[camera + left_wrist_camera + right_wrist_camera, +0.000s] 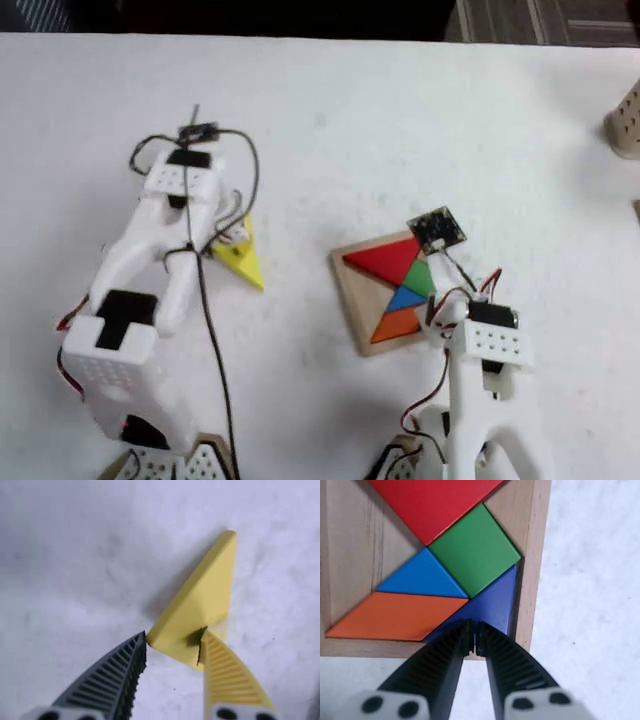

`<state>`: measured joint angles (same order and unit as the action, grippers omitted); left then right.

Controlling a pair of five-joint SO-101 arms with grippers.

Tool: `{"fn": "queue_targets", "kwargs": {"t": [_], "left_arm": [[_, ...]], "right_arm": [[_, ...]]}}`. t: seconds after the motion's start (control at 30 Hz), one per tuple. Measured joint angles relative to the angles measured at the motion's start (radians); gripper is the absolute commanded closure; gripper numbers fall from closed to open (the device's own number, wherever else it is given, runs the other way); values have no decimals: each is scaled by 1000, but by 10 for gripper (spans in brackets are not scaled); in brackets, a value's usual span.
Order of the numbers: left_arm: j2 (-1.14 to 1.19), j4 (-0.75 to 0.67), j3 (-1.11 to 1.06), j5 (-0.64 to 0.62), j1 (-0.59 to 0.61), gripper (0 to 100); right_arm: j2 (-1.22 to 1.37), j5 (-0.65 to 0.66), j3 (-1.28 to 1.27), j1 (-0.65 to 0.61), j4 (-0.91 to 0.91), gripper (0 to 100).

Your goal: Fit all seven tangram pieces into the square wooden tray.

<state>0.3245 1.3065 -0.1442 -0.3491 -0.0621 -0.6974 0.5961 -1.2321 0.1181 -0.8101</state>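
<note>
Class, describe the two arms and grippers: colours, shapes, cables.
The left arm and right arm are white with black servo blocks, black and red cables. Left gripper: one dark grey, one yellow ribbed finger. Right gripper: two black ribbed fingers.

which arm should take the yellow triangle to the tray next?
Left. The left claw grips the triangle at one end, out on the table. The right claw is shut over the tray edge, away from that piece.

From the yellow triangle [243,262] toward 3 o'clock, bare white table [300,200] runs unobstructed to the wooden tray [352,290]. The tray's 9 o'clock side is bare wood. The right gripper [474,630], jaws together, hangs over its 5 o'clock corner. The left arm [160,250] crowds the triangle's 9 o'clock side.
</note>
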Motion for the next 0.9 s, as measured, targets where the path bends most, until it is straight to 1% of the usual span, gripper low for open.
{"fn": "queue_targets", "kwargs": {"t": [0.27, 0.6, 0.9], "left_arm": [[3, 40, 84, 0, -64, 819], [3, 44, 130, 0, -176, 819], [3, 44, 130, 0, -193, 819]], "right_arm": [[0, 0, 0, 0, 0, 979], [0, 0, 0, 0, 0, 979], [0, 0, 0, 0, 0, 979]]}}
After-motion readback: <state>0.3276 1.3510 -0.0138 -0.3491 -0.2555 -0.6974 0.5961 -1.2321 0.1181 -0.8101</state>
